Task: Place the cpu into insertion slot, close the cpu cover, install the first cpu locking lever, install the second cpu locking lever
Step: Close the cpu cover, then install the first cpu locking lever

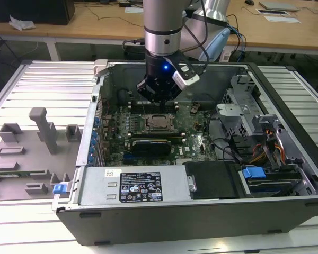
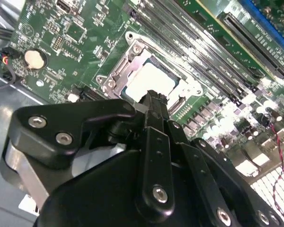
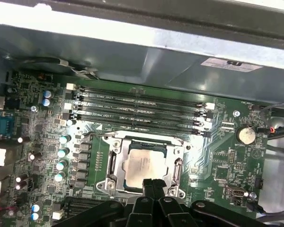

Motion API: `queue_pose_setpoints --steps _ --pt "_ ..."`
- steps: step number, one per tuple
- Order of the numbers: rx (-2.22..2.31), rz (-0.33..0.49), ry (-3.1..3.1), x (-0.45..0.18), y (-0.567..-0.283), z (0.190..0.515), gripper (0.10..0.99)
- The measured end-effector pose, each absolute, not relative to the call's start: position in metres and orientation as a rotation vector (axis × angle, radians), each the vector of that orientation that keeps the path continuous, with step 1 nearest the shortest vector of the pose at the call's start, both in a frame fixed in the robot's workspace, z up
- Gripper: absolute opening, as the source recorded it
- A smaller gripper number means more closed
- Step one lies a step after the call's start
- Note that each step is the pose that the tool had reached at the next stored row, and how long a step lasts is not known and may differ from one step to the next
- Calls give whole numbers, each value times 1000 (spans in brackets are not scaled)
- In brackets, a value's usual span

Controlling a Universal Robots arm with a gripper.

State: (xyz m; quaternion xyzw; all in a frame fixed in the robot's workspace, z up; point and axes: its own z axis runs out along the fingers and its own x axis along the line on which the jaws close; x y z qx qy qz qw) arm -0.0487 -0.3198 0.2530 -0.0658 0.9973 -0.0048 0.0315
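First wrist view had the cpu (image 3: 141, 166) seated, cpu cover (image 3: 114, 163) down around it, fingers (image 3: 147, 183) pinched shut and empty by the cover's edge; probably smartest pushing on frame, not chip.

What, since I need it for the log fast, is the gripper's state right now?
Gripper: closed, fingertips together with nothing held, at the edge of the cpu.

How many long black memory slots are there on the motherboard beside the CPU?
4 memory slots, parallel in one bank beside the cpu, in the first wrist view: farthest from it, next, third, nearest. A second bank on the cpu's other side is mostly hidden by the gripper.
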Motion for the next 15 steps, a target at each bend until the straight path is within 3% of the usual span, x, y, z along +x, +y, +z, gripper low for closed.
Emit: queue_pose_setpoints --steps 15 --pt "-202 -16 3072 -52 -320 253 106"
